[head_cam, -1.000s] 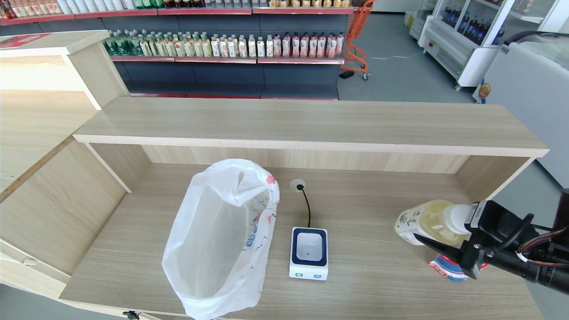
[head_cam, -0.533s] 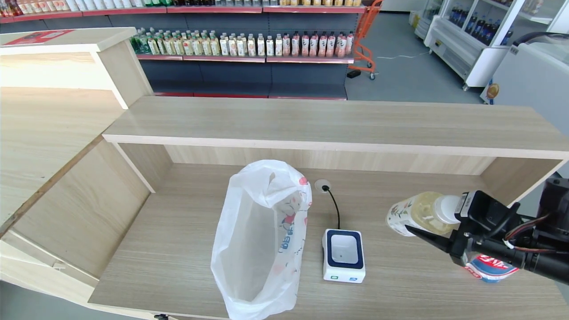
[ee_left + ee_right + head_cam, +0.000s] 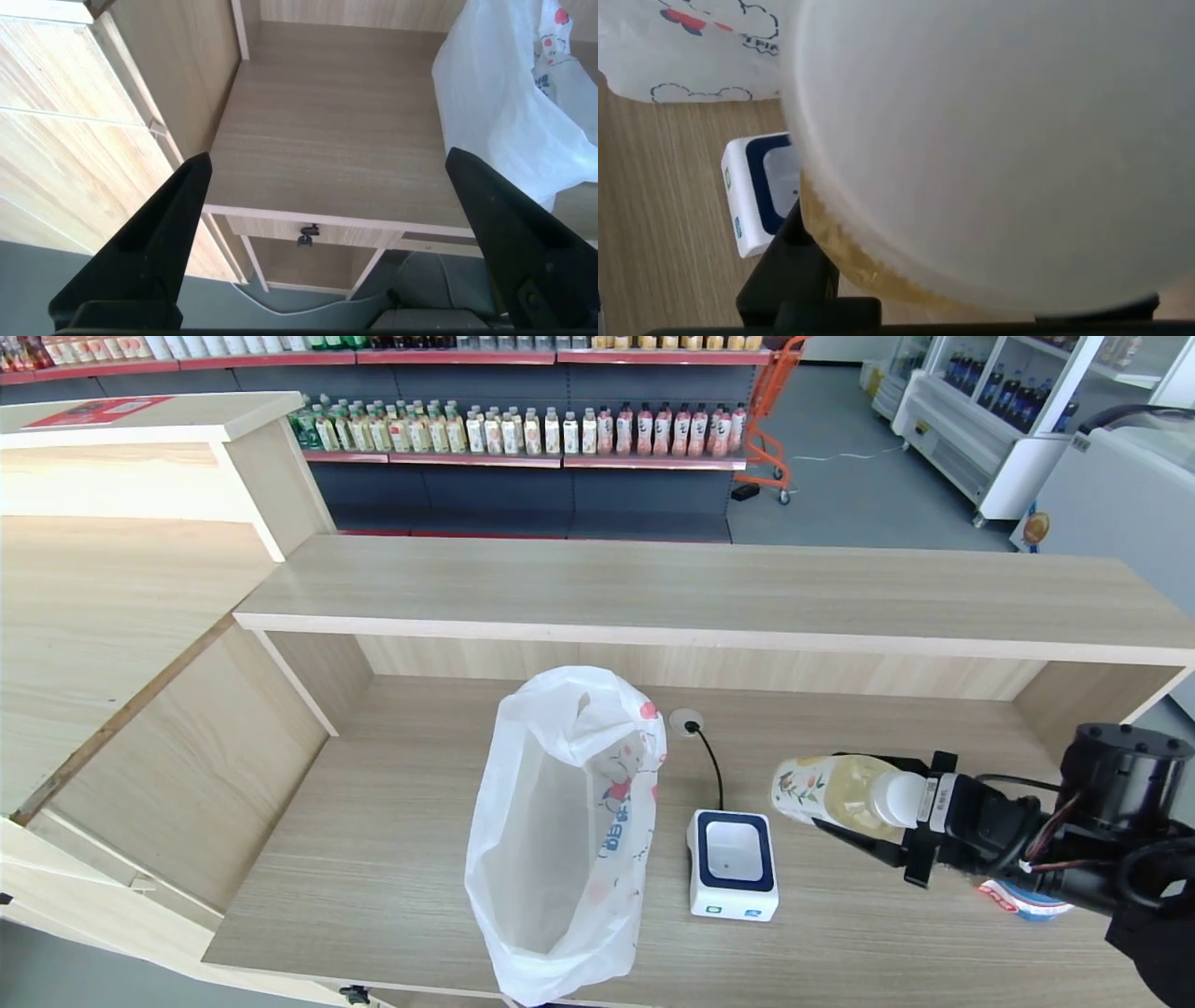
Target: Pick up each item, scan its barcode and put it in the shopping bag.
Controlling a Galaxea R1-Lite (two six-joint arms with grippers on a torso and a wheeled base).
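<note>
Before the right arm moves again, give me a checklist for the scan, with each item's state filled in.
1. Grip: the right jaws are shut on the drink bottle, which is held on its side above the counter: ok.
2. Bottle over the scanner: it hangs to the scanner's right, not above the window: not ok.
3. Barcode facing the scanner: the label's underside is hidden: cannot tell.
4. Scanner window uncovered, cable plugged in: ok.
5. Shopping bag standing with its mouth open, just left of the scanner: ok.
6. Left jaws open, empty, and off by the counter's near edge, clear of the path: ok.
</note>
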